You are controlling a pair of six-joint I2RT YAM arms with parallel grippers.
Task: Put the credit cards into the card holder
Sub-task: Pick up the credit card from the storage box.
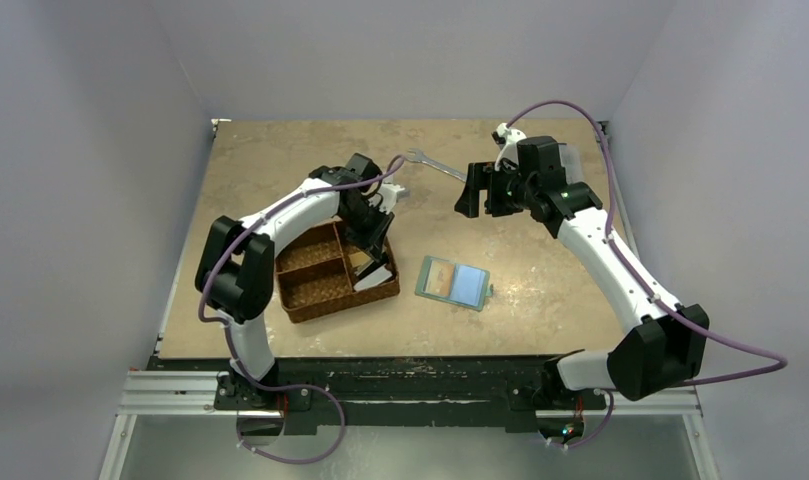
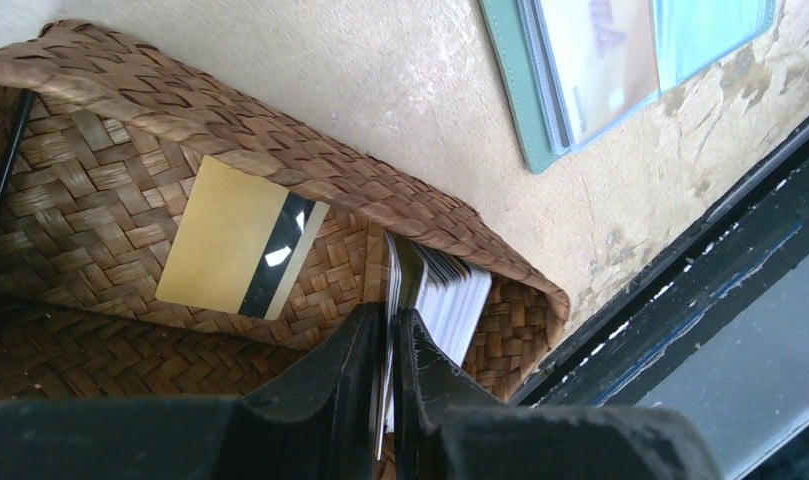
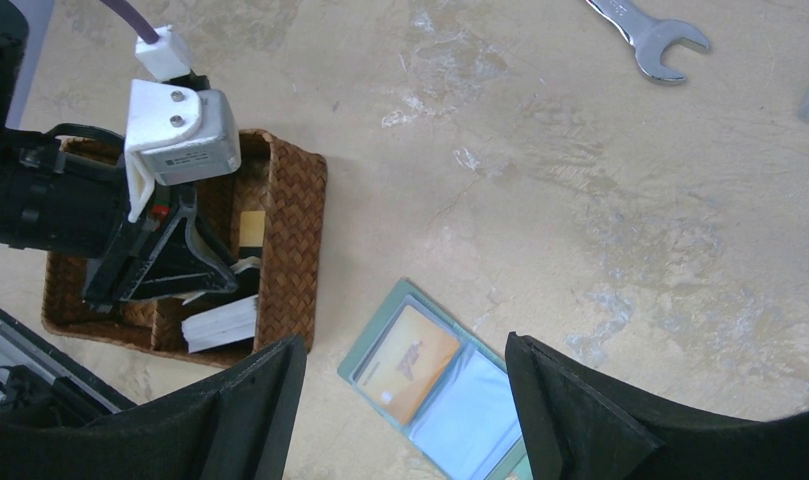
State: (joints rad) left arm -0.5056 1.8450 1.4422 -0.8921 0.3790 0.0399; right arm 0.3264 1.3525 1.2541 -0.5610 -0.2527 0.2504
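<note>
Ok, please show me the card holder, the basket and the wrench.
card holder (image 1: 470,286): top view, empty blue pocket.
basket (image 3: 292,250): right wrist view, woven side wall.
wrench (image 3: 625,20): right wrist view, shaft.

Open card holder, orange card inside

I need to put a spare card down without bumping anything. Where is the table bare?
Bare: the far-left corner beyond the woven basket, and the stretch right of the open card holder toward the right arm. Crowded: the basket's right compartment, where the left pincer grips a white card.
</note>
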